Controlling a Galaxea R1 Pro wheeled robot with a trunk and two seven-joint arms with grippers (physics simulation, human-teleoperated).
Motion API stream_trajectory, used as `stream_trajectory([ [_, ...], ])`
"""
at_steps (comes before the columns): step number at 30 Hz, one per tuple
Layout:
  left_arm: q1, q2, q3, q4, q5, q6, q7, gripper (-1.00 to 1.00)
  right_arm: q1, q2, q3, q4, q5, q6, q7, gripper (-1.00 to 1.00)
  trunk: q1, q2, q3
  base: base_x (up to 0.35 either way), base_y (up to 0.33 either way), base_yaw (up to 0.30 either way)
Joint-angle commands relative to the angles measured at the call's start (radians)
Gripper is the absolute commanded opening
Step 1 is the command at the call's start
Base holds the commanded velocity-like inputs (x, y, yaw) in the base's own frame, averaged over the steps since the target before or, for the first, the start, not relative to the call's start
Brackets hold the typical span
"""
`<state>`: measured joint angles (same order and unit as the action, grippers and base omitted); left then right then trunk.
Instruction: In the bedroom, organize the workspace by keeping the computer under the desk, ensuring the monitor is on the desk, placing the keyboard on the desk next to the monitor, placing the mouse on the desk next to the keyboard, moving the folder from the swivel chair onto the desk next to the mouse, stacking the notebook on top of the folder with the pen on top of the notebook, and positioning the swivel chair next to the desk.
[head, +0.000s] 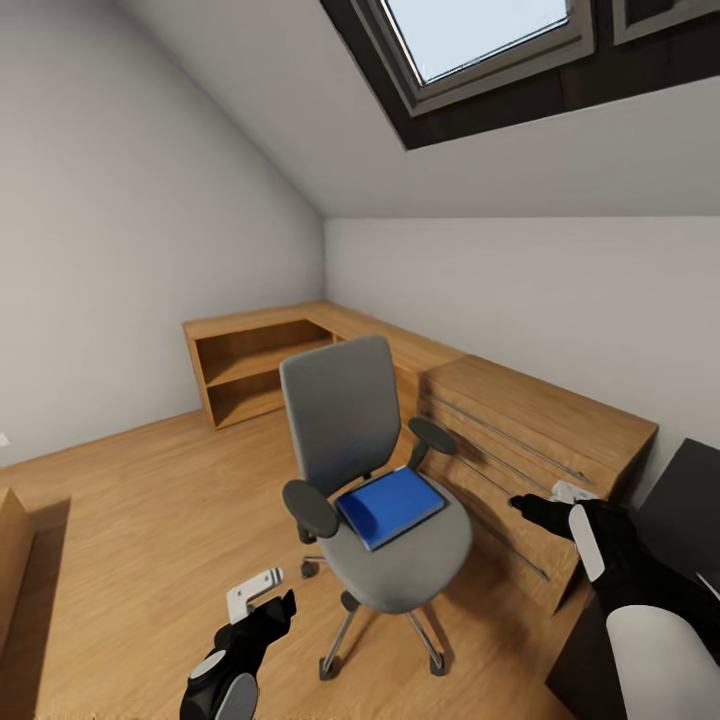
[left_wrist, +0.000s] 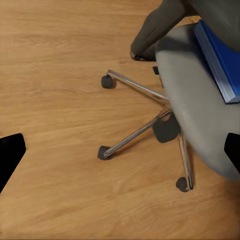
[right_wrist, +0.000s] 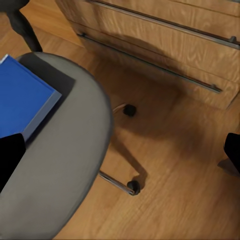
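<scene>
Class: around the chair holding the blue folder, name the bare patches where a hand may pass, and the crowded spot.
Free: the wood floor on the swivel chair's left, up to the low shelving; the seat rim around the folder. Crowded: the gap between chair and wooden drawer unit, where the right hand hovers.

Low wooden furniture along the far walls

An open wooden shelf unit (head: 255, 370) stands in the corner, joined to a wooden drawer chest (head: 530, 450) with long metal handles; a dark-framed skylight (head: 480, 50) sits overhead.
</scene>
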<state>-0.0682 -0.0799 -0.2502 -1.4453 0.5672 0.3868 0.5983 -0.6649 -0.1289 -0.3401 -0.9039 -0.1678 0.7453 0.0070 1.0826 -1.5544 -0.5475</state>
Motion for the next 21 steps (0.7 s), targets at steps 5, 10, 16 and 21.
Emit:
stream_trajectory([
  [5,-0.001,0.000,0.005,-0.001,0.010,0.001,0.008,1.00,0.000,0.002,-0.001,-0.001,-0.004,0.005,0.001,1.00,0.000,-0.001,-0.008,0.000,0.000,0.152],
  [10,-0.001,0.000,0.024,-0.001,0.011,0.000,0.009,1.00,0.000,0.006,0.006,-0.001,-0.004,0.005,0.001,1.00,0.000,-0.001,-0.015,0.000,0.000,0.154],
  [16,-0.001,0.000,0.042,-0.001,0.008,-0.001,0.008,1.00,0.001,0.010,0.024,0.000,-0.004,0.005,0.002,1.00,0.000,-0.001,-0.023,0.000,0.000,0.155],
  [21,-0.001,0.000,0.046,-0.001,0.007,-0.002,0.008,1.00,0.001,0.013,0.042,0.000,-0.004,0.005,0.002,1.00,0.000,-0.001,-0.029,0.000,0.000,0.157],
])
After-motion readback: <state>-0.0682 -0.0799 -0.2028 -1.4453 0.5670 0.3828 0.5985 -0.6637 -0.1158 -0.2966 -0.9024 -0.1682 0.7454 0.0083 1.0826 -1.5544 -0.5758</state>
